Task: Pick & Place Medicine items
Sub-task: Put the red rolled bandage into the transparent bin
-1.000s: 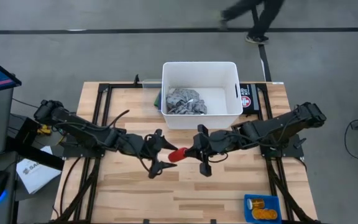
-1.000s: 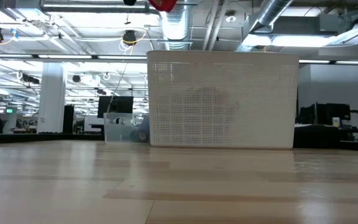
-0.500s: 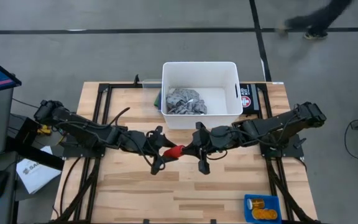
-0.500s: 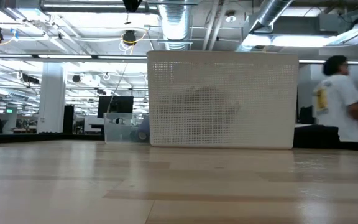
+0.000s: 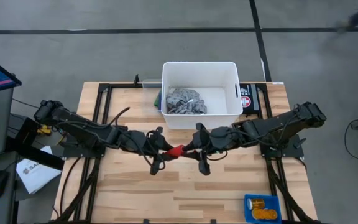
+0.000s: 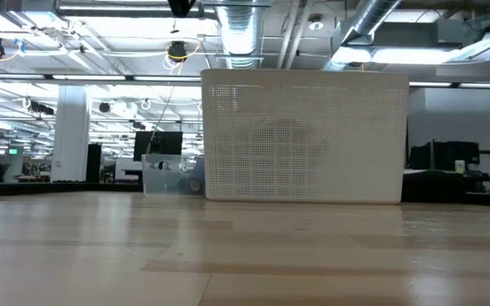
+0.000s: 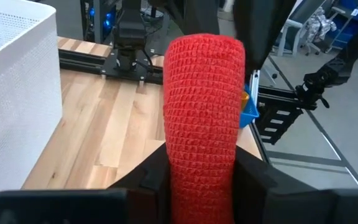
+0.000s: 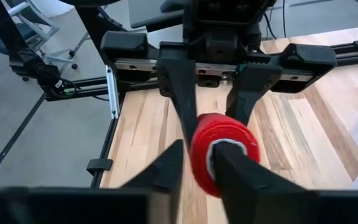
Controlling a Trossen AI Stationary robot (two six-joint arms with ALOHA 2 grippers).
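White bin [image 5: 201, 76] holding grey rag [image 5: 185, 102], left jaws [image 5: 162, 151] gripping red bandage roll [image 5: 178, 150], right jaws opening to let it go

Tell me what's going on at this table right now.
Both arms meet above the middle of the table, mid-handover by the look of it. The left hand clasps one red bandage roll as the right hand lets it go, held in the air in front of the white bin with a grey rag inside.

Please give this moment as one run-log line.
phase: handover above table | left gripper: jaws shut on red roll | right gripper: jaws opening to release red roll
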